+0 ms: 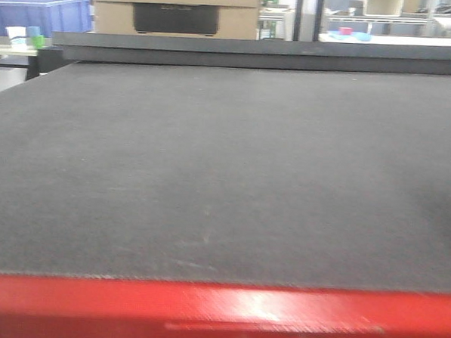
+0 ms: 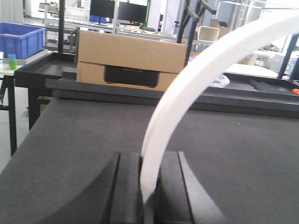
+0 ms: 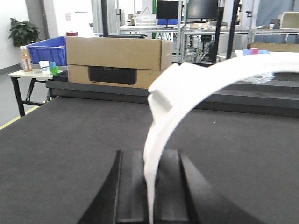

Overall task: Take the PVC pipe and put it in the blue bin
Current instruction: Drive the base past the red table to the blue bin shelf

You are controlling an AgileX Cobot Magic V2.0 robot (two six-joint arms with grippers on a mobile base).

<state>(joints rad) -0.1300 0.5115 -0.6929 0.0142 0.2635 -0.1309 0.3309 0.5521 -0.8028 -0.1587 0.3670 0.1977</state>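
In the left wrist view, a white curved PVC pipe point(image 2: 196, 79) arcs up and to the right from my left gripper point(image 2: 148, 158), which is shut on its lower end. The right wrist view has my right gripper point(image 3: 152, 158) shut on a white curved pipe point(image 3: 187, 88) with a stepped fitting near its top. Whether both hold one piece, I cannot tell. The blue bin point(image 1: 41, 14) stands on a side table beyond the far left corner, also visible as the bin point(image 2: 21, 39) and the bin point(image 3: 46, 49). The front view contains neither gripper nor pipe.
A dark grey mat point(image 1: 225, 169) covers the table, with a red front edge point(image 1: 218, 312). A cardboard box point(image 1: 177, 11) sits on a raised black ledge point(image 1: 262, 53) at the back. Small cups and a bottle point(image 3: 24, 58) stand near the bin.
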